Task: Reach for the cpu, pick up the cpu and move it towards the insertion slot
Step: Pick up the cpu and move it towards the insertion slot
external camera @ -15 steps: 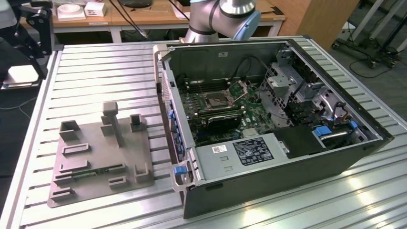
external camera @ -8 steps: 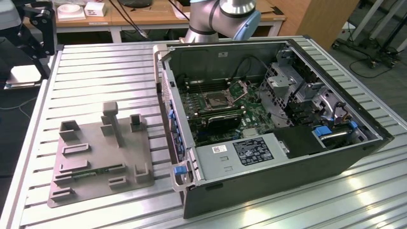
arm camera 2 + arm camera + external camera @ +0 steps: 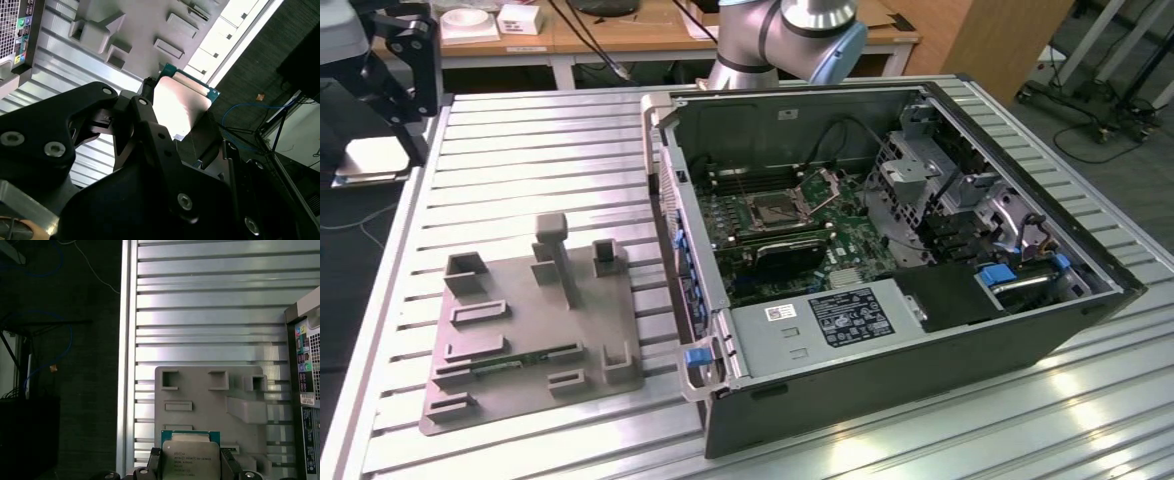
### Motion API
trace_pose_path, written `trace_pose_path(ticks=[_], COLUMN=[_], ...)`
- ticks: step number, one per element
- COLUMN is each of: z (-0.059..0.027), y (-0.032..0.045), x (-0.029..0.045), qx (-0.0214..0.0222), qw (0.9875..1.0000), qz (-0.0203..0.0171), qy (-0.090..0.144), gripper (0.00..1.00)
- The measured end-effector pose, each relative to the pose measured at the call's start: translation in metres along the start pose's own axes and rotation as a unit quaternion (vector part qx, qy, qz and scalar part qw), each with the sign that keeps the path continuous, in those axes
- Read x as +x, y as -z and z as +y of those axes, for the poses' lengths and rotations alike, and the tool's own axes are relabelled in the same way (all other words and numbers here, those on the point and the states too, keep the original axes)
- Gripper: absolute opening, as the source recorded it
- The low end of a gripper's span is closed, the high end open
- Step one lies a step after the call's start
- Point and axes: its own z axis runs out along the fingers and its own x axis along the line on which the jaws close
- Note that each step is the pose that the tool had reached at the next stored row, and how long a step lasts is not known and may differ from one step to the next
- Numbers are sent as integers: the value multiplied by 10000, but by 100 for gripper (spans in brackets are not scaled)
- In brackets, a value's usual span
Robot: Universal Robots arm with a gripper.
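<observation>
Plainly, the cpu (image 3: 190, 456) sits clamped in the tool (image 3: 190, 467), with a dark finger (image 3: 228, 463) pressed against each of two opposite edges. Its silvery top and a strip of green rim show in both wrist views. It hangs in the air, clear of the grey plastic tray (image 3: 210, 400) beyond it. That tray lies on the ribbed metal surface (image 3: 534, 150), just beside the open computer case (image 3: 894, 350) and to the exterior view's left of it. Inside the case, on the green motherboard (image 3: 727, 235), the insertion slot (image 3: 771, 210) has its metal bracket (image 3: 834, 182) hinged up. The arm (image 3: 787, 40) rises behind the case.
</observation>
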Motion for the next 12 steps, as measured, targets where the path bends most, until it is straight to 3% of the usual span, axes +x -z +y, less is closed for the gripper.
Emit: trace_pose_path(ticks=[12], z=[0], y=[-6], x=[-26], qx=[0], qw=[10000], qz=[0], qy=[0], gripper=[54])
